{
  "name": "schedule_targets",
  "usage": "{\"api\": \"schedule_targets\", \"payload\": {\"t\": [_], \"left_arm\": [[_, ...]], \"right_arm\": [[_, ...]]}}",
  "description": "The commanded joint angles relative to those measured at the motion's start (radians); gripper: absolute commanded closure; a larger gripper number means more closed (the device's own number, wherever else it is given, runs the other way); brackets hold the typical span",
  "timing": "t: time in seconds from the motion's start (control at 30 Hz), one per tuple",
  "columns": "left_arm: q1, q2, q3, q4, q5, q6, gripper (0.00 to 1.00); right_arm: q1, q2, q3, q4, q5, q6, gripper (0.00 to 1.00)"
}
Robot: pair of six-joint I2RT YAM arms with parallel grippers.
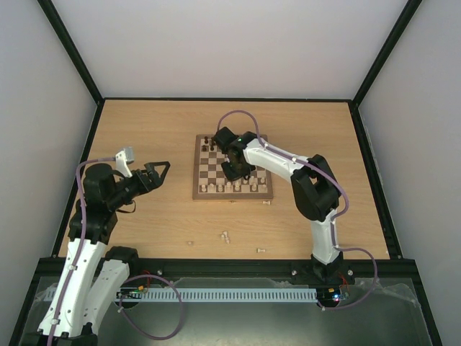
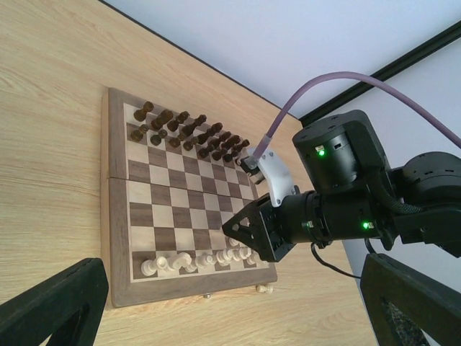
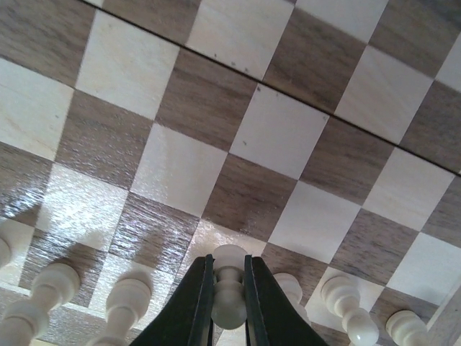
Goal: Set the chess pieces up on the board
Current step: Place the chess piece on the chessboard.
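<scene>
Pawn (image 3: 229, 306) looks upright, head up, long axis vertical, among the other pale pieces (image 3: 54, 285) at the board's (image 3: 277, 133) near edge; right gripper (image 3: 229, 263) pinches its neck, arm bent over the board from the right; left gripper (image 1: 163, 174) hangs spread, well left of it.

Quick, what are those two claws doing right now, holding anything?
Left gripper: open, holding nothing, beside the board.
Right gripper: shut on a pale chess piece over the board.

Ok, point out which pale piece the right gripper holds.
The round-headed piece clamped in the right gripper; its pale neighbours stand free on the board.
</scene>
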Motion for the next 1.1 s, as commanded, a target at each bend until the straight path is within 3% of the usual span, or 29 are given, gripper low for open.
{"api": "schedule_targets", "payload": {"t": [0.0, 1.07], "left_arm": [[0.006, 0.000, -0.013, 0.025, 0.020, 0.004, 0.01], [0.006, 0.002, -0.013, 0.031, 0.021, 0.003, 0.01]], "right_arm": [[0.002, 0.000, -0.028, -0.043, -0.012, -0.013, 0.94], [0.001, 0.042, 0.003, -0.021, -0.028, -0.021, 0.90]]}}
